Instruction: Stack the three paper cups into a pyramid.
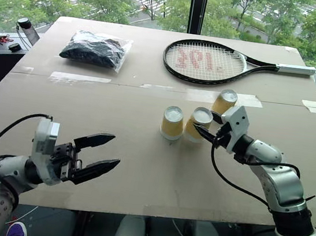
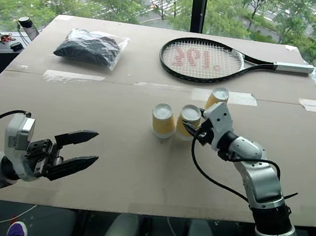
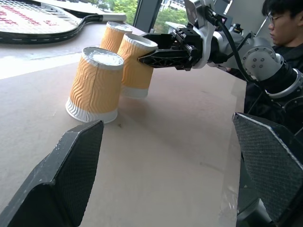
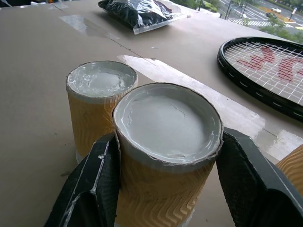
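- Left eye view: the right gripper (image 1: 202,131) clamped the tilted middle cup (image 1: 198,123), beside the left cup (image 1: 172,123); the third cup (image 1: 225,102) stood behind.
- The left gripper (image 1: 102,154) hung spread wide, holding nothing.

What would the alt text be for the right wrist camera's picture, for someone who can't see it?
The right gripper clamps one upside-down yellow-tan paper cup, with a second cup standing just beyond it on the brown table. A racket and a black bag lie farther off.

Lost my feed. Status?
Right pincer shut on middle cup, tilted. Left pincer open, empty. Other cups standing. Nothing blocking.
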{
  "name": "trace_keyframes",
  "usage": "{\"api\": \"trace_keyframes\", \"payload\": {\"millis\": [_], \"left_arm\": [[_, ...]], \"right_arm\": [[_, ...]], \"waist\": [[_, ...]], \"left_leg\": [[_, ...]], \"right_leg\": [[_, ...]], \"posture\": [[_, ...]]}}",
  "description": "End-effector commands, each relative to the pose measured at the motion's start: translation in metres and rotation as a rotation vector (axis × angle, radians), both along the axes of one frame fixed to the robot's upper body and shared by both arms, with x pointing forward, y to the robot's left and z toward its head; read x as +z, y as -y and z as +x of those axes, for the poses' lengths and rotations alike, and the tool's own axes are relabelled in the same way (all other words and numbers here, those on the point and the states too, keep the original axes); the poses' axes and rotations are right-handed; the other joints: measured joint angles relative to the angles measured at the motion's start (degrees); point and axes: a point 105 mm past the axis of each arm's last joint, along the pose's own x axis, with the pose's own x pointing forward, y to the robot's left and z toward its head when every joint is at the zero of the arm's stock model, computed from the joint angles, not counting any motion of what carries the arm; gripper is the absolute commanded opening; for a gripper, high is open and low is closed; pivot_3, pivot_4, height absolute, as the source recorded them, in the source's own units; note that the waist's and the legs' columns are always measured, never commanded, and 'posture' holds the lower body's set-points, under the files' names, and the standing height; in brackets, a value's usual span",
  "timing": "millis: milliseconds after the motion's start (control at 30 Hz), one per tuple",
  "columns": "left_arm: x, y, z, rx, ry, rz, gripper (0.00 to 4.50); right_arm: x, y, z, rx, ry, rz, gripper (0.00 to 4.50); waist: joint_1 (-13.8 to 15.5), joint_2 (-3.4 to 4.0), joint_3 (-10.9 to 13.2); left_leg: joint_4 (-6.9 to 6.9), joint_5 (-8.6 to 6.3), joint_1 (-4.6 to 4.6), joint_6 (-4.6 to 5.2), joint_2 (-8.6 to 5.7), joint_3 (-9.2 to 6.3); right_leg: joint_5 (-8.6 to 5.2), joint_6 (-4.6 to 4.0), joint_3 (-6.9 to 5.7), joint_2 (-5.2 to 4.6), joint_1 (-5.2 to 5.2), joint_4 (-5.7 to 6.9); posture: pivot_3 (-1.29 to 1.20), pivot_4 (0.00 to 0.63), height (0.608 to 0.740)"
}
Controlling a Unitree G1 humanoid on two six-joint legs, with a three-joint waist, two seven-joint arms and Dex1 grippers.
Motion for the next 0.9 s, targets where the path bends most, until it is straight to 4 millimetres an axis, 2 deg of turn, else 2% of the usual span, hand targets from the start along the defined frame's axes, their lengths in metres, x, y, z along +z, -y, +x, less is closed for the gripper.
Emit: {"api": "trace_keyframes", "payload": {"millis": [33, 367, 633, 667, 767, 833, 900], "left_arm": [[0.014, -0.003, -0.002, 0.004, 0.071, -0.003, 4.5], [0.018, -0.007, -0.003, 0.003, 0.085, -0.011, 4.5], [0.019, -0.006, -0.001, -0.003, 0.09, -0.021, 4.5], [0.019, -0.005, 0.0, -0.003, 0.09, -0.022, 4.5], [0.019, -0.005, 0.0, -0.003, 0.092, -0.025, 4.5], [0.019, -0.005, 0.0, -0.003, 0.094, -0.028, 4.5], [0.019, -0.004, 0.0, -0.003, 0.096, -0.033, 4.5]], "right_arm": [[0.009, -0.005, -0.001, 0.022, 0.063, -0.005, 2.2], [0.001, -0.006, -0.006, 0.021, 0.077, -0.036, 2.2], [-0.015, -0.011, -0.005, 0.032, 0.063, -0.054, 2.2], [-0.015, -0.011, -0.005, 0.035, 0.063, -0.056, 3.18], [-0.014, -0.009, -0.004, 0.038, 0.08, -0.068, 4.48], [-0.01, -0.008, -0.006, 0.05, 0.096, -0.071, 4.48], [0.003, -0.004, -0.009, 0.061, 0.128, -0.062, 4.48]], "waist": [[-0.01, 0.01, 0.0], [-0.03, 0.02, 0.01], [-0.09, 0.01, 0.01], [-0.15, 0.01, 0.0], [-0.13, 0.02, 0.02], [-0.12, 0.02, 0.03], [-0.11, 0.02, 0.04]], "left_leg": [[0.0, 0.0, 0.0, 0.0, 0.0, 0.0], [0.0, 0.0, 0.0, -0.01, 0.0, 0.01], [0.0, 0.0, 0.01, -0.02, 0.0, 0.01], [0.0, -0.01, 0.03, -0.02, 0.0, 0.02], [-0.01, -0.01, 0.03, -0.02, 0.01, 0.03], [-0.01, -0.01, 0.02, -0.03, 0.01, 0.04], [-0.01, -0.01, 0.02, -0.03, 0.01, 0.04]], "right_leg": [[0.0, 0.0, 0.0, 0.0, 0.0, 0.0], [-0.06, -0.11, 0.0, 0.0, -0.01, 0.0], [-0.07, -0.12, 0.0, 0.01, -0.01, 0.01], [-0.07, -0.12, 0.01, 0.0, 0.0, 0.01], [-0.07, -0.12, 0.01, 0.01, -0.01, 0.01], [-0.06, -0.12, 0.02, 0.0, -0.01, 0.0], [-0.07, -0.12, 0.02, 0.0, -0.01, 0.0]], "posture": [[0.0, 0.15, 0.74], [0.0, 0.15, 0.74], [0.0, 0.15, 0.74], [0.0, 0.15, 0.74], [0.0, 0.15, 0.74], [0.0, 0.15, 0.74], [0.0, 0.15, 0.74]]}}
